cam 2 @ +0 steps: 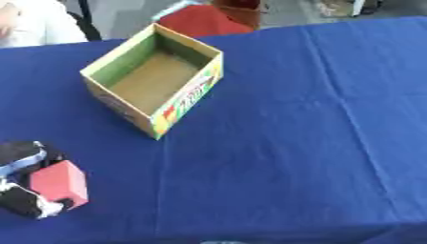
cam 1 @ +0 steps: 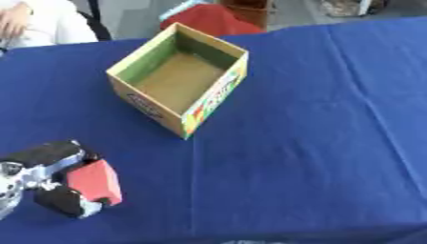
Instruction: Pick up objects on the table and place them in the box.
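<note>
One block in hand, box up and to the right

One red block point(cam 1: 94, 182) sits in the robot's left hand point(cam 1: 52, 183) at the near left corner of the worktop point(cam 1: 317, 143). Dark fingers curl round the block from above and below, so the hand is gripping it; whether the block rests on the blue cloth or hangs just off it cannot be told from either view. The right hand does not show anywhere.

The relation that matters is where the box point(cam 1: 180, 79) lies from the block: farther from the robot and to the right, well apart, with bare blue cloth between them. The box is open at the top and looks empty, its brown floor and green inner walls showing. It stands turned on the worktop, one corner pointing toward the near edge, its long axis running from near left to far right. The carry would most likely go up and away to the right, crossing the near left wall before the block can drop in. The left arm is the only one near, and it already has the block.

Printing runs along the box's right outer wall, red and green on a pale ground, but no word can be read. A dark oval mark on the near left wall is likewise unreadable. The block carries no visible writing.
</note>
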`<state>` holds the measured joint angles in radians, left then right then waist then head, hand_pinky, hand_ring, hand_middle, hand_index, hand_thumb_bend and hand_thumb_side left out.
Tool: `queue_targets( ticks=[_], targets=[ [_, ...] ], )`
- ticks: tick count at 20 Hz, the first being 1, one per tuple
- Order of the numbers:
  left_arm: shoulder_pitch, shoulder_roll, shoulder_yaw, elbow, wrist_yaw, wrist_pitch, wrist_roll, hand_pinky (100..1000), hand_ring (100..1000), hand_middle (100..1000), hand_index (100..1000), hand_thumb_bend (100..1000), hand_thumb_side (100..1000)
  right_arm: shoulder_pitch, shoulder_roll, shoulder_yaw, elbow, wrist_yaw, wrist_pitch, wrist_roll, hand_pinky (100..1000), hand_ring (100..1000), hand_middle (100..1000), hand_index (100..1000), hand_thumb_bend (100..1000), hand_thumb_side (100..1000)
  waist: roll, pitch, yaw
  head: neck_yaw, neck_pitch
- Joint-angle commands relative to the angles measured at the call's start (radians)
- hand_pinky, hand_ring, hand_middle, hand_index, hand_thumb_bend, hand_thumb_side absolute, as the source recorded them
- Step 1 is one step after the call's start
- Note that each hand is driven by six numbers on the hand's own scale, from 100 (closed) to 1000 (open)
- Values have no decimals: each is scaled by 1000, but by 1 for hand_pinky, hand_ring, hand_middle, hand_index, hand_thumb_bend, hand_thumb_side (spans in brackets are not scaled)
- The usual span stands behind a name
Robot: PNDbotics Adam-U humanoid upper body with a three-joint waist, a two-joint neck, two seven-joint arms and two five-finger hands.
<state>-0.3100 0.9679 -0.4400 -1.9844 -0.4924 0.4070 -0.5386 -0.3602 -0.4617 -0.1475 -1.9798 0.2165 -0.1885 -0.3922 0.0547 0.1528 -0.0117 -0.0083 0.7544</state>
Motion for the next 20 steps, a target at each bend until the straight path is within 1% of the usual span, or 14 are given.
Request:
queue_targets(
  ticks=[1, 4, 8, 12, 15, 17, 20],
  targets=[
    [-69, 42, 53, -16, 28, -57, 14, 438, 543, 438, 685, 100, 267, -9, -24, -7, -20, 0, 3, -2, 687, 751, 855, 776, 100, 1000, 1, -17, 4, -3, 5],
    [-169, 22, 76, -16, 60, -80, -10, 427, 535, 435, 677, 100, 270, -13, -26, -3, -20, -1, 2, 1, 687, 751, 854, 777, 100, 999, 1, -18, 4, -4, 2],
    [-298, -17, 80, -16, 88, -55, -77, 433, 542, 447, 675, 100, 267, -19, -24, 2, -20, -4, 1, 6, 687, 751, 854, 777, 100, 1000, 0, -16, 1, -6, -7],
    [-448, -92, 69, 1, 47, -23, -144, 427, 541, 453, 671, 100, 252, -24, -20, 4, -20, -7, 1, 10, 686, 750, 855, 776, 100, 1000, -4, -6, -6, 0, -16],
    [-546, -166, 55, 74, 0, -19, -163, 420, 537, 457, 670, 100, 229, -27, -16, 4, -20, -9, 1, 12, 686, 750, 855, 776, 100, 1000, -8, 0, -10, 3, -22],
    [-604, -220, 45, 152, -41, -37, -158, 420, 537, 461, 669, 100, 223, -31, -13, 5, -20, -10, 1, 13, 686, 750, 856, 776, 100, 1000, -12, 6, -15, 8, -28],
    [-678, -309, 34, 302, -105, -76, -137, 423, 543, 473, 673, 100, 235, -36, -8, 6, -20, -14, 0, 15, 685, 750, 856, 776, 100, 1000, -19, 16, -22, 18, -39]
  ],
)
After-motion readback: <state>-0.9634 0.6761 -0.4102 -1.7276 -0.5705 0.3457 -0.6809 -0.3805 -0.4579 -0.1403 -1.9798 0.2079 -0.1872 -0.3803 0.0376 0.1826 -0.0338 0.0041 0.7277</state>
